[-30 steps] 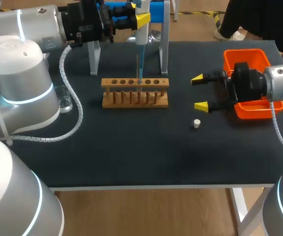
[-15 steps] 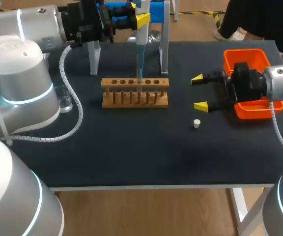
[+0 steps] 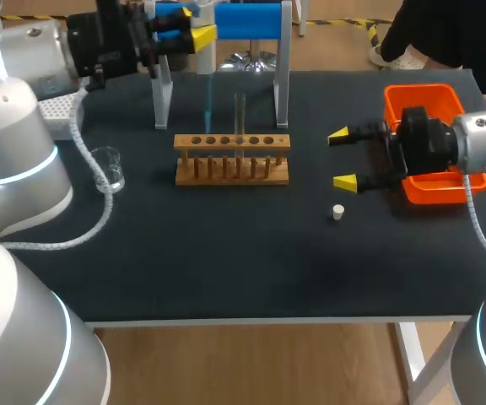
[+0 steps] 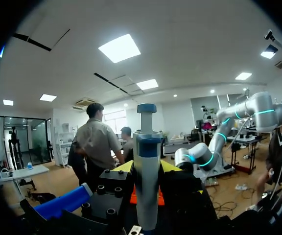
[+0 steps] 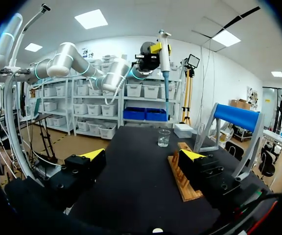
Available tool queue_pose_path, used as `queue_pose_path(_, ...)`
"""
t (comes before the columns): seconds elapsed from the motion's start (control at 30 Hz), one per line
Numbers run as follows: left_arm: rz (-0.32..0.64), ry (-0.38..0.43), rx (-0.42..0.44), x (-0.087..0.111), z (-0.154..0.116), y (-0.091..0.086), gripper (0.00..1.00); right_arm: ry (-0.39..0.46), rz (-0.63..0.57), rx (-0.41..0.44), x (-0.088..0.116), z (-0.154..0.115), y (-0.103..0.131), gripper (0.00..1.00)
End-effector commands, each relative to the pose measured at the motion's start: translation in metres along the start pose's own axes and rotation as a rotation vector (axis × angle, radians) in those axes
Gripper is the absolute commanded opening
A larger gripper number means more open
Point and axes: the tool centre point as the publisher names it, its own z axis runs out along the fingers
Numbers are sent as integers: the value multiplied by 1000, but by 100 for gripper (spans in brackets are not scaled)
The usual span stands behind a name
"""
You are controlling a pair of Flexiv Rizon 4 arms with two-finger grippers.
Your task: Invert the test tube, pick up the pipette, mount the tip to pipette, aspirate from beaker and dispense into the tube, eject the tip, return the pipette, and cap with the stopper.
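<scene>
- The left gripper point(image 5: 158, 49) is clamped on the white-and-blue pipette point(image 4: 147, 186), which it holds upright, high above the table's back left, slim end pointing down.
- The right gripper point(image 3: 342, 158) hovers with its fingers spread and empty, just beside the orange plastic tray point(image 3: 433, 97).
- The clear glass test tube point(image 3: 240, 114) stands upright in the wooden rack point(image 3: 232, 169).
- The small white stopper point(image 3: 337, 212) lies on the black table point(image 3: 226, 253), near the right gripper.
- The clear glass beaker point(image 3: 110, 169) sits to the left of the rack.

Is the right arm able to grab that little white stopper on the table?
Probably yes. The right gripper is open, and the stopper lies alone on the bare table just beside it, with nothing between them.
</scene>
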Motion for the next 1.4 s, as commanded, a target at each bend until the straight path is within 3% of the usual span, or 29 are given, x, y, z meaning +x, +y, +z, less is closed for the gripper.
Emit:
queue_pose_path(0.03, -6, 3, -25, -9, -42, 2, 0, -1, 0, 3, 1, -1, 1, 100)
queue_pose_path(0.63, 10, -63, -58, -58, -106, 30, 0, -1, 0, 3, 1, -1, 1, 100)
queue_pose_path(1.4, 7, -118, -66, -97, -145, 56, 0, -1, 0, 3, 1, -1, 1, 100)
